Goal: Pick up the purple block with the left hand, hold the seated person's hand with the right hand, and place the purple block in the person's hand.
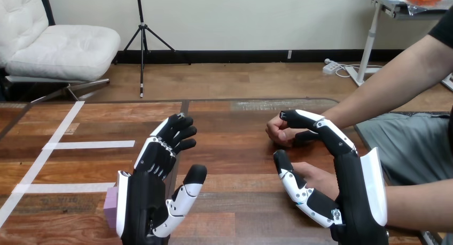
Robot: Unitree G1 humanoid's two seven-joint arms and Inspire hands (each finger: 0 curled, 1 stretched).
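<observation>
L hand: spread and relaxed, fingers reaching fwd over the table w/ a slight bend, thumb stuck out to the side away from the purple block. Nothing in it. The hand sits just right of the block and hides the block's right part. Can't tell whether the two touch.

Purple block: on the table near the front edge, w/ only its left face and a bit of its top showing. No hand is closed on it.

R hand: well right of the block, at abt the same depth. Thumb and fingers are wide apart, not clamped. The fingers run fwd and toward the block w/ tips bent, and the thumb is lower, pointing the same way.

The person's nearer hand: also well right of the block, lying in the gap btwn the R hand's thumb and fingers, just beside the thumb. Its forearm comes in from the view's right edge behind the R hand. No robot finger is curled round it.

The person's farther hand: right of the block and farther back on the table, loosely closed. The R hand's fingertips end right by it; contact can't be told.

White tape strips: on the table behind the block and to its left, apart from it.
</observation>
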